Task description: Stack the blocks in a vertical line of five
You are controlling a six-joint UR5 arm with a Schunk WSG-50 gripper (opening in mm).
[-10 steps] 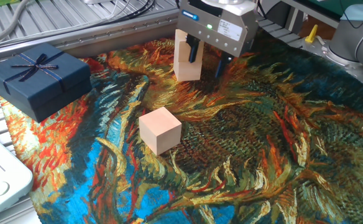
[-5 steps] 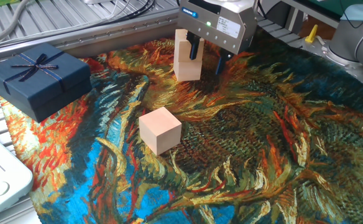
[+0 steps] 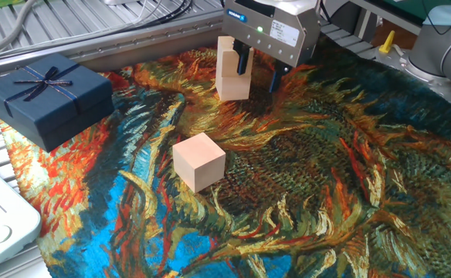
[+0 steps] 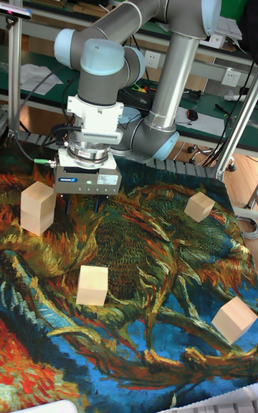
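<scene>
**Wooden cubes on painted cloth**

Two-cube stack (image 3: pixel 232 69) at the far edge of the cloth-covered desk (image 3: pixel 326 193). End effector (image 3: pixel 258 71) just beside it, fingers spread, empty. Single cube (image 3: pixel 198 161) mid-cloth; two more cubes (image 4: pixel 199 206) (image 4: pixel 234 319) well apart. Blue gift box (image 3: pixel 46 96) at left.

Bright, even indoor light; soft shadows, sharp focus, no glare.
</scene>
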